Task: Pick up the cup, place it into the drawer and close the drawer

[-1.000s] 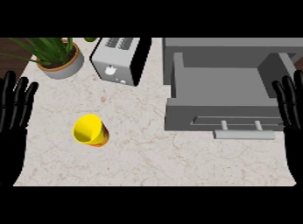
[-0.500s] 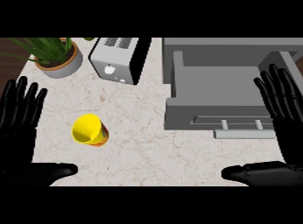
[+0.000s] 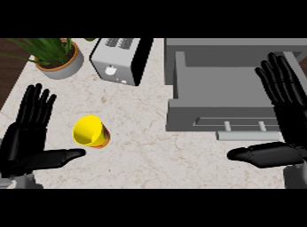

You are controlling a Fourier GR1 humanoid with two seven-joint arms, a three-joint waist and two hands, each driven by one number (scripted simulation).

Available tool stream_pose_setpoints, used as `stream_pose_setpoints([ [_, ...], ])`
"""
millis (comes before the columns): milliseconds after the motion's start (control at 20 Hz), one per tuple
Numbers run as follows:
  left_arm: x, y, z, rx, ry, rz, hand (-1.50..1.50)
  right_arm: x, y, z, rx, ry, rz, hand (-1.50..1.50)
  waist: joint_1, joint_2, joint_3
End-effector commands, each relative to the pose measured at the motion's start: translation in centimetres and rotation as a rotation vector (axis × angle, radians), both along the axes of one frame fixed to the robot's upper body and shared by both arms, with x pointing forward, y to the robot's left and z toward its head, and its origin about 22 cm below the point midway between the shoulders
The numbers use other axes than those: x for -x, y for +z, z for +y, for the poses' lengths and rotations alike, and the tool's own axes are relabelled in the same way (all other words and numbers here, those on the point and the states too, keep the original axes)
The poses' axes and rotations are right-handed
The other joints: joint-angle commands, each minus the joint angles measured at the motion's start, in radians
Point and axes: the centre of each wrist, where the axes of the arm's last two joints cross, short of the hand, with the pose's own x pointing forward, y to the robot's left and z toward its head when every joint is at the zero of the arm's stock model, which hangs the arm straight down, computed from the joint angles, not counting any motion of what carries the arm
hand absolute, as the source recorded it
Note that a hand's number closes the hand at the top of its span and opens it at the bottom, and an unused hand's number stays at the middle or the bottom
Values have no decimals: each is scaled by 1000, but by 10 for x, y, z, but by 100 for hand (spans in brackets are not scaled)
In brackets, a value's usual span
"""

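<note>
A yellow cup (image 3: pixel 90 131) stands upright on the counter at the left, its mouth facing up. My left hand (image 3: pixel 26 137) is open just left of the cup, fingers straight and thumb stretched out below it, not touching. The grey drawer (image 3: pixel 216 88) stands pulled out at the right, its inside bare, a handle (image 3: pixel 244 127) on its front. My right hand (image 3: pixel 293 116) is open over the drawer's right side, fingers pointing away, thumb sticking out leftward below the drawer front.
A silver toaster (image 3: pixel 121 60) stands at the back, between the cup and the drawer. A potted plant (image 3: pixel 53 54) sits at the back left corner. The counter's left edge runs close behind my left hand.
Both hands have come further in from the edges toward the middle. The left hand now sits beside the cup, the right over the drawer's right side. Cup and drawer have not moved.
</note>
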Motion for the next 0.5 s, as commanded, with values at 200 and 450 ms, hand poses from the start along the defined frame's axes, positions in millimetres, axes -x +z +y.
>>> stream_pose_setpoints([
  [200,10,-64,30,-5,73,85,-150,2,34,11,-1,-4,-26,-150,0,-1,-1],
  [450,-8,-99,9,-29,79,143,-150,-11,16,-4,24,-12,-31,-150,-2,0,0],
])
